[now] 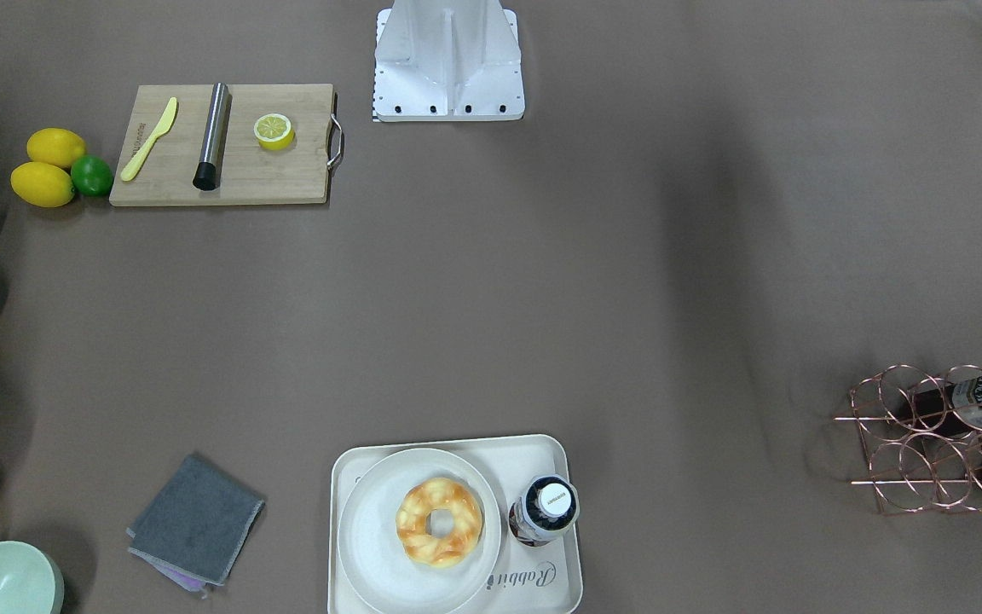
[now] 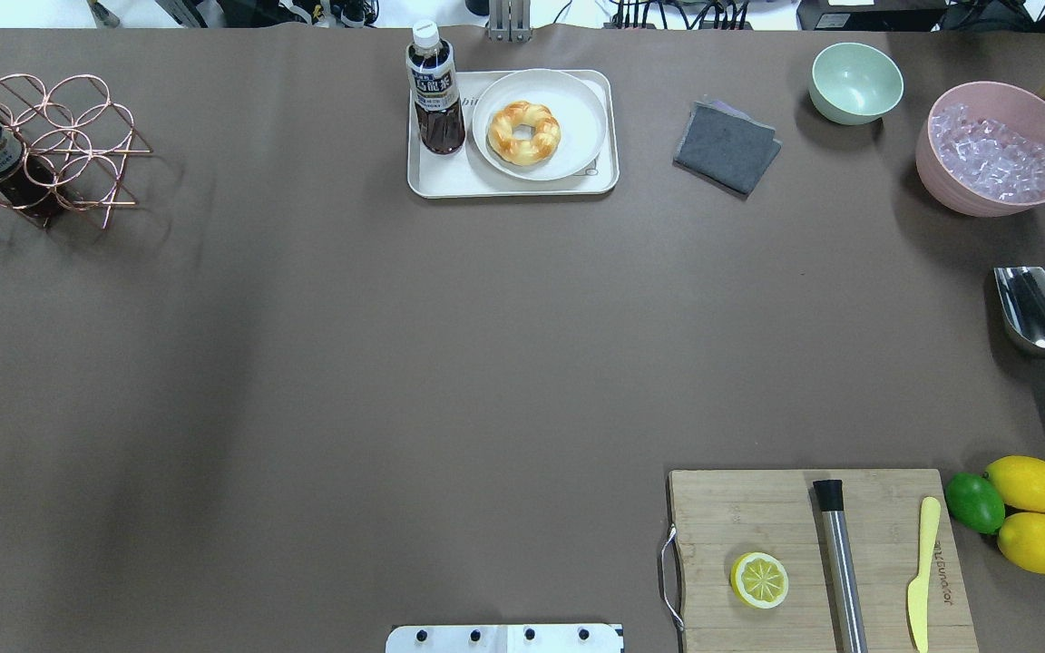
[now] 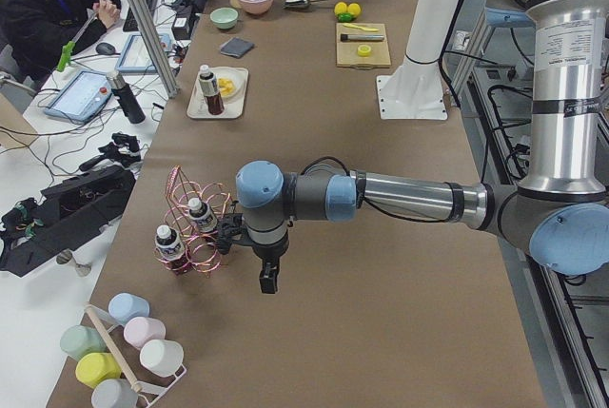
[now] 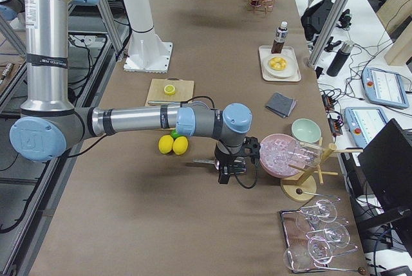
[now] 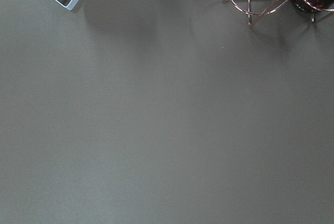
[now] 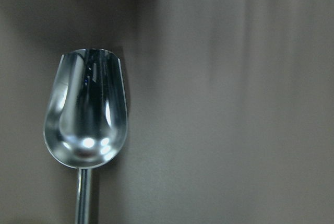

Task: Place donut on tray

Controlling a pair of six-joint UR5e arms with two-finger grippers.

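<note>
The golden twisted donut [image 1: 440, 522] lies on a round cream plate [image 1: 372, 546]. The plate sits on the cream tray [image 1: 546, 588] with "Rabbit" script, at the table's far side from the robot. The donut [image 2: 523, 132] and tray [image 2: 450, 179] also show in the overhead view. My left gripper [image 3: 270, 280] hangs over bare table beside the copper rack, far from the tray. My right gripper [image 4: 224, 174] hangs over the metal scoop [image 6: 86, 114] by the pink bowl. Both show only in the side views, so I cannot tell whether either is open or shut.
A dark tea bottle [image 2: 434, 91] stands on the tray beside the plate. A grey cloth [image 2: 727, 147], green bowl [image 2: 854, 82] and pink ice bowl [image 2: 994, 159] lie right of it. A copper bottle rack [image 2: 42, 150] stands far left. A cutting board [image 2: 817, 562] with a lemon half [image 2: 759, 579] lies near right.
</note>
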